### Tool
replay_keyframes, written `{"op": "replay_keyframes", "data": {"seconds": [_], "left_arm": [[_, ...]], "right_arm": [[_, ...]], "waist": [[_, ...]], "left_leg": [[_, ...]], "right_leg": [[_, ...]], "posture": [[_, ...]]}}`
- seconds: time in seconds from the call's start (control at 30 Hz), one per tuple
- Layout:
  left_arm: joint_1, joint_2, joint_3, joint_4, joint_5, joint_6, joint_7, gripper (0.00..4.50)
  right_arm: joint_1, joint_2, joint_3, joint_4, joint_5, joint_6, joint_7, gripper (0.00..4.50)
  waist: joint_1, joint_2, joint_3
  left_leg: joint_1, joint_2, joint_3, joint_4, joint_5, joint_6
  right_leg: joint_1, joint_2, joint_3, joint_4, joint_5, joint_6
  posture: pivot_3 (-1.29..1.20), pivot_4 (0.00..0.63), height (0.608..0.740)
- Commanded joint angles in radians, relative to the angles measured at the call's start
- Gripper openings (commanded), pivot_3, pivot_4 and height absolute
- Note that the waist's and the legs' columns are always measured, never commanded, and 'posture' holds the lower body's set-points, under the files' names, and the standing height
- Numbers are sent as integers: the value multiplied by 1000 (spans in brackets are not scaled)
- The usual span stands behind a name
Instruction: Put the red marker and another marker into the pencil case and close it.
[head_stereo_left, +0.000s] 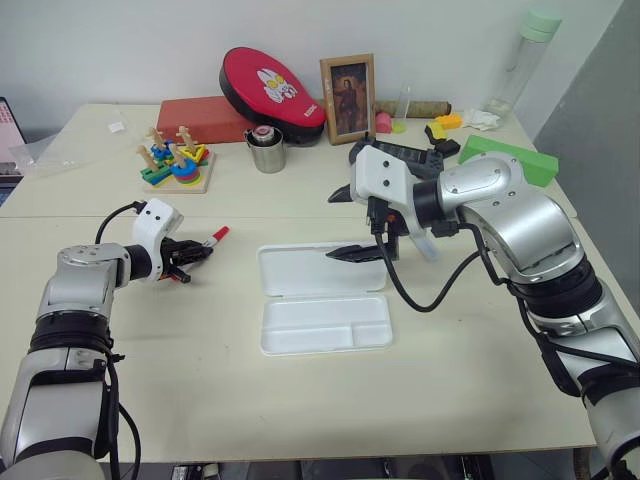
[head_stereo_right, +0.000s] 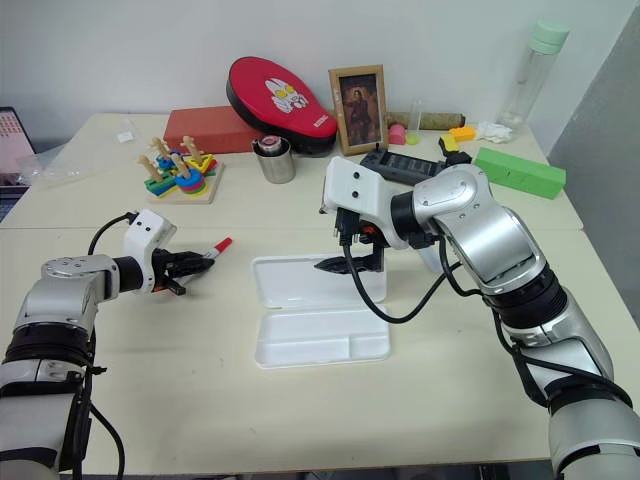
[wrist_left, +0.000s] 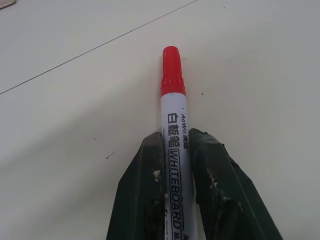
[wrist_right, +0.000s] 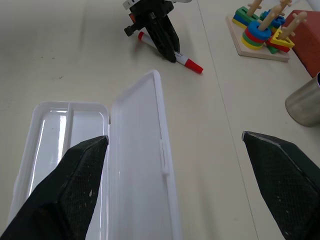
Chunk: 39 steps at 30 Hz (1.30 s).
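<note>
The red marker (wrist_left: 173, 125) is clamped by its white barrel between the fingers of the left gripper (head_stereo_left: 186, 255), on the table's (head_stereo_left: 150, 380) left side, its cap jutting toward the pencil case (head_stereo_left: 322, 298). The case lies open and empty mid-table, a flat white plastic shell with rounded corners. The right gripper (wrist_right: 175, 190) hangs over it, spread wide and empty. The smooth, round barrel could twist or slip in so narrow a pinch, or the cap could catch the case's raised rim.
</note>
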Motion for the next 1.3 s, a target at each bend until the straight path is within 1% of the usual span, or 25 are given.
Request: {"op": "replay_keyframes", "data": {"seconds": [0.03,0.27,0.4,0.63,0.77,0.87,0.97,1.1,1.17,1.2,1.27,1.3], "left_arm": [[16,-4,-23,13,22,-4,-13,419],[25,6,-32,2,32,-11,-27,415],[57,23,-27,-56,33,-11,-25,415],[223,103,73,-421,-76,126,-67,415],[327,187,189,-729,-180,261,-96,415],[366,237,253,-895,-255,349,-114,415],[409,292,295,-1015,-310,399,-154,415],[420,323,328,-1074,-363,427,-160,415],[397,319,334,-1101,-401,432,-160,415],[374,311,312,-1121,-424,434,-156,415],[322,275,239,-1160,-464,432,-144,415],[294,239,190,-1173,-472,430,-127,415]], "right_arm": [[-25,1,-31,-26,16,-2,-6,4500],[-19,0,-30,-32,16,1,-7,4500],[-13,-4,-31,-39,20,-4,-1,4500],[-2,-10,-44,-60,48,25,-4,4500],[13,-28,-51,-66,58,28,-3,4500],[25,-49,-61,-73,67,30,4,4500],[35,-71,-67,-73,69,25,6,4500],[45,-94,-73,-74,80,20,8,4500],[51,-106,-81,-72,83,25,5,4500],[54,-117,-86,-70,84,22,8,4500],[63,-141,-98,-66,85,21,13,4500],[69,-155,-103,-68,86,18,17,4500]], "waist": [[0,0,0],[0,0,0],[-1,0,0],[-7,0,0],[-8,0,0],[-4,0,1],[-2,0,1],[-1,2,1],[-1,2,1],[-1,2,1],[3,2,1],[6,2,1]], "left_leg": [[0,0,0,0,0,0],[0,0,0,0,0,0],[0,0,0,0,0,0],[0,0,0,-1,0,0],[-1,0,0,-1,0,0],[-1,0,0,-1,0,0],[0,0,0,-1,0,0],[0,0,0,-1,0,0],[0,1,0,-1,0,0],[0,1,0,-1,0,0],[0,1,0,-1,0,0],[-1,0,0,-1,0,0]], "right_leg": [[0,0,0,0,0,0],[0,0,0,0,0,0],[0,0,0,0,0,0],[-1,0,0,0,0,0],[-1,0,0,-1,0,0],[-1,0,0,0,0,0],[0,0,0,-1,0,0],[-1,0,0,-1,0,0],[-1,0,0,-1,0,0],[-1,0,1,-1,0,0],[-1,0,1,-1,0,0],[0,0,0,-1,0,0]], "posture": [[0,150,740],[0,150,740],[0,150,740],[0,150,740],[0,150,740],[0,150,740],[0,150,740],[0,150,740],[0,150,740],[0,150,740],[0,150,740],[0,150,740]]}}
